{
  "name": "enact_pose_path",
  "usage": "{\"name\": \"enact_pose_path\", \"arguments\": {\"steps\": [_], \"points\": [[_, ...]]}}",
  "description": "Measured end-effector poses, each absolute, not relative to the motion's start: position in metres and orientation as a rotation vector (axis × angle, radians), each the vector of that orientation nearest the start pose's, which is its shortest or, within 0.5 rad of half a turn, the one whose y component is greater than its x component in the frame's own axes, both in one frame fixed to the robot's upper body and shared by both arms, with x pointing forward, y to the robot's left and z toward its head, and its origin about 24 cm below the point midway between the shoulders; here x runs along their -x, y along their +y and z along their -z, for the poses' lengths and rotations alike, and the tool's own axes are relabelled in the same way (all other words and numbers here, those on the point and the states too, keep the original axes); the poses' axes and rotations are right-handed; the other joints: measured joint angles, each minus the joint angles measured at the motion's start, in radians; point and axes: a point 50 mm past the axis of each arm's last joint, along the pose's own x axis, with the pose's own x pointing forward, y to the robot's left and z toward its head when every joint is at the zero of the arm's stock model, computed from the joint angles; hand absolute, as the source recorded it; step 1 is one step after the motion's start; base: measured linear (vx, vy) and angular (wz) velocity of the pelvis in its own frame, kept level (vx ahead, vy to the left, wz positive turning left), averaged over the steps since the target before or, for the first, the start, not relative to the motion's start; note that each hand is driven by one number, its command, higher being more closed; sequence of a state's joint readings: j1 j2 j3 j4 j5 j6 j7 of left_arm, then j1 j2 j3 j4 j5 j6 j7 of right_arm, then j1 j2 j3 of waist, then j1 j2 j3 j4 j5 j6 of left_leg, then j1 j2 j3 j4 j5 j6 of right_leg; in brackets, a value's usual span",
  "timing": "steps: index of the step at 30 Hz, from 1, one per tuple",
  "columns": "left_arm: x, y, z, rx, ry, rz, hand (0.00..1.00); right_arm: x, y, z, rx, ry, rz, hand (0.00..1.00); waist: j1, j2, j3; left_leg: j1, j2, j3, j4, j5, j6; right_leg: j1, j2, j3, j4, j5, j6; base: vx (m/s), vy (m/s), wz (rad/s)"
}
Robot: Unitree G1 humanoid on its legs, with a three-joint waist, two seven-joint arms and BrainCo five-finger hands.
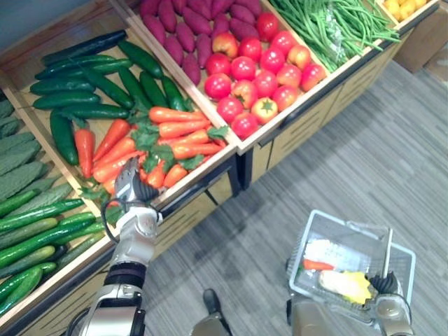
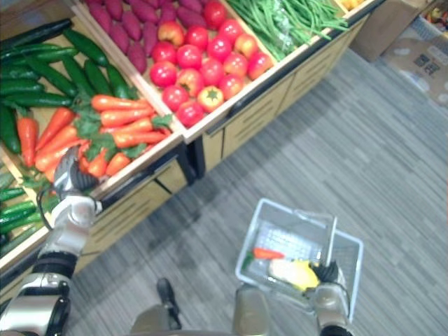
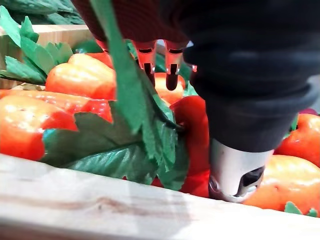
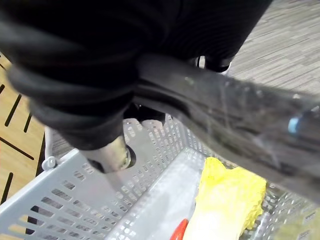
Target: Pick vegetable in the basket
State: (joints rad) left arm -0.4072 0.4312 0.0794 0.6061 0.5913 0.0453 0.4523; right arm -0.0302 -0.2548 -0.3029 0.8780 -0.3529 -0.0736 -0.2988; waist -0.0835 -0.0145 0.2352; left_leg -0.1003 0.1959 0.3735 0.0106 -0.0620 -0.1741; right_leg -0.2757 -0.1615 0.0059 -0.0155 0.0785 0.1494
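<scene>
Orange carrots with green leaves lie in a wooden crate on the stand. My left hand rests among them at the crate's front edge. In the left wrist view its fingers are spread open among the carrots and leaves. My right hand is shut on the dark handle of a grey plastic basket low over the floor. In the basket lie a small carrot and a yellow vegetable.
Dark cucumbers fill the crate behind the carrots, and lighter cucumbers lie to the left. Tomatoes, purple sweet potatoes and green beans are to the right. Grey floor lies before the stand.
</scene>
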Motion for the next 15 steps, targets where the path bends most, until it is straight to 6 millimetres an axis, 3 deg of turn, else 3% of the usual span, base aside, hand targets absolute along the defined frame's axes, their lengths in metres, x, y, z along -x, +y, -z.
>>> {"name": "enact_pose_path", "arguments": {"steps": [15], "points": [[-0.3146, 0.2792, -0.0633, -1.026, 0.044, -0.536, 0.00, -0.1759, -0.2878, 0.0917, 0.579, 0.698, 0.455, 1.00, 0.001, -0.003, 0.002, 0.002, 0.002, 0.025, 0.035, -0.032, 0.000, -0.002, 0.000, 0.022, 0.000, 0.000, 0.000, 0.00, 0.002, -0.04]]}}
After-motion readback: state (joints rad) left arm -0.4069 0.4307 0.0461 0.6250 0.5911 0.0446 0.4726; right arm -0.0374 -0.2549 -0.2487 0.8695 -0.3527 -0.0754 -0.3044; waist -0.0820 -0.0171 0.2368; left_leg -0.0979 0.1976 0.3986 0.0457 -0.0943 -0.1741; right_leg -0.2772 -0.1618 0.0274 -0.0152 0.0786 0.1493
